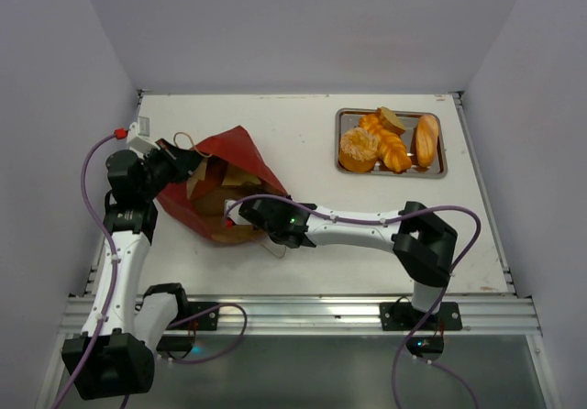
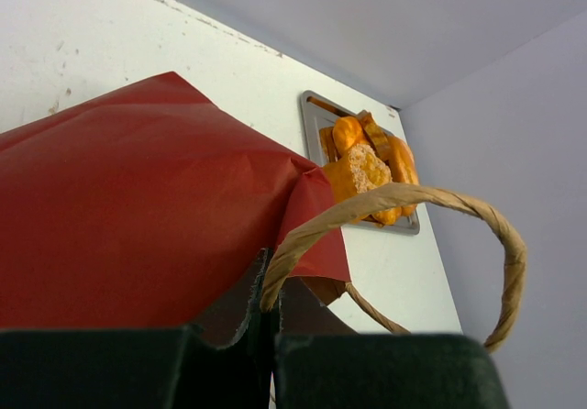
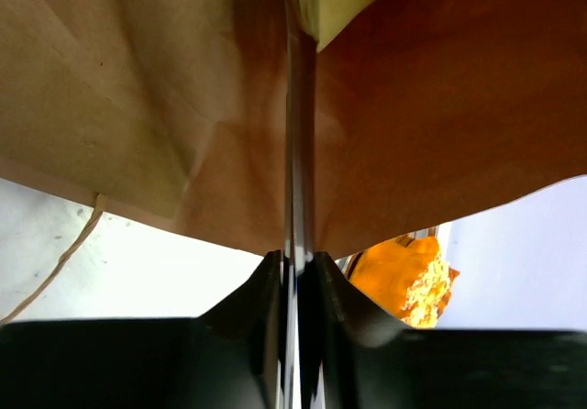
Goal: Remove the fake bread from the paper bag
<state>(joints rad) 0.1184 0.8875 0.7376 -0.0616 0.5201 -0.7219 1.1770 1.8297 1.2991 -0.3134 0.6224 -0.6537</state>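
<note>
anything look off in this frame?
The paper bag is held open by its rim and badly creased. The left gripper and the right gripper each pinch only its paper, not bread. On the tray, the bread sits in an uneven heap.

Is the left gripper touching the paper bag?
Touching. The left wrist view shows the left gripper shut on the edge of the paper bag.

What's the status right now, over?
Left pincer shut on paper bag rim. Right pincer pinching the bag's near edge. Bread on tray; none seen inside bag. Nothing in the way.
</note>
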